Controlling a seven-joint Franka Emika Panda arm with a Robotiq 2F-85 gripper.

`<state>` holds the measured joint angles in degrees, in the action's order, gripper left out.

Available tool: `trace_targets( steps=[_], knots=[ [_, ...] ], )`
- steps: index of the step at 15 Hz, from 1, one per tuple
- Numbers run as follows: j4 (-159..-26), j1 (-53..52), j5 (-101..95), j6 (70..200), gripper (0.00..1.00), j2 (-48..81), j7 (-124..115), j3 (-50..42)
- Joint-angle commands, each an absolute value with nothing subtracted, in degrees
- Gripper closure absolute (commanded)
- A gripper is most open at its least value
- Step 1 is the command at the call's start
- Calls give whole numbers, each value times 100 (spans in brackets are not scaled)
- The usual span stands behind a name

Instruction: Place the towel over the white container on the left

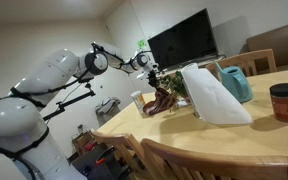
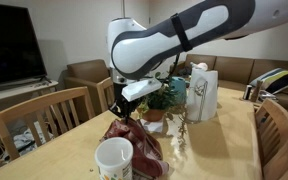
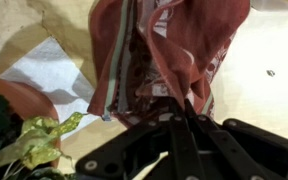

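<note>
Your gripper (image 3: 187, 108) was clamped tight on the towel (image 2: 139, 145), which hung bunched from it over the table (image 2: 64, 150). The cup (image 2: 114, 158) stood upright just beside the cloth, mouth uncovered. Jug (image 1: 234, 82) and jar (image 1: 284, 102) sat well apart from it.

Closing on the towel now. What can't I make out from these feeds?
- White container: missing from the wrist view; the bottom edge cuts its base in an exterior view.
- Tips of the gripper: buried in folds of the towel in the wrist view; too small in one exterior view, hidden by the towel in the other.
</note>
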<state>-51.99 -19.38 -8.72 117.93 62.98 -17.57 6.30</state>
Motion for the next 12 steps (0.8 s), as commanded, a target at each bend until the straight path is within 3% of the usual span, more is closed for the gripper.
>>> trace_targets(
  steps=[1,12],
  knots=[
    [-5531,-2068,-953,11568,94,5689,-2270,468],
    [-5526,-2328,-958,11031,96,4806,-3616,355]
  ],
)
